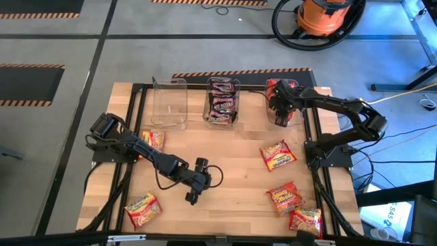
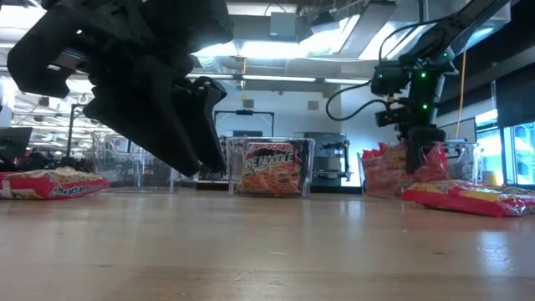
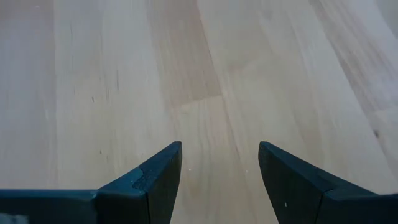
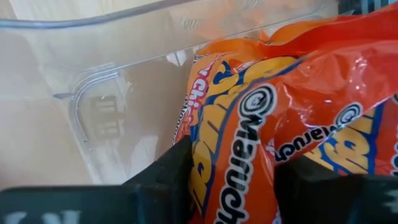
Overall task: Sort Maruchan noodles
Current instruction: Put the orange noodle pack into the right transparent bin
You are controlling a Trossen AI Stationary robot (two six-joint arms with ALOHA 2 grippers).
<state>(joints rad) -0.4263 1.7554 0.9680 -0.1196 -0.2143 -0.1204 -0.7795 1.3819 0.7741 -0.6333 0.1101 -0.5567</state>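
Observation:
Three clear tubs stand along the table's far edge: the left one (image 1: 169, 102) holds nothing, the middle one (image 1: 222, 101) holds dark Maruchan noodles packets, the right one (image 1: 283, 102) holds red-orange packets. My right gripper (image 1: 281, 113) reaches down into the right tub, shut on an orange packet (image 4: 249, 124). My left gripper (image 1: 193, 195) hangs open over bare wood (image 3: 205, 74) in the table's middle near part, nothing between its fingers. Several red-yellow packets lie flat on the table: (image 1: 153, 140), (image 1: 141, 208), (image 1: 277, 155), (image 1: 285, 198), (image 1: 306, 220). My right gripper pinches the orange packet between its two fingers (image 4: 168, 171), with the printed wrapper (image 4: 230, 155) bulging up out of the gap. The fingers come steeply from above, down inside the right tub's wall (image 4: 93, 99). The packet lies among other packets there; whether it rests on them I cannot tell.
Black frame rails (image 1: 140, 123) run along the table's left and right sides. In the low view the middle tub (image 2: 269, 165) and right tub (image 2: 401, 171) stand at the far edge, with packets lying at far left (image 2: 50, 184) and right (image 2: 468, 196).

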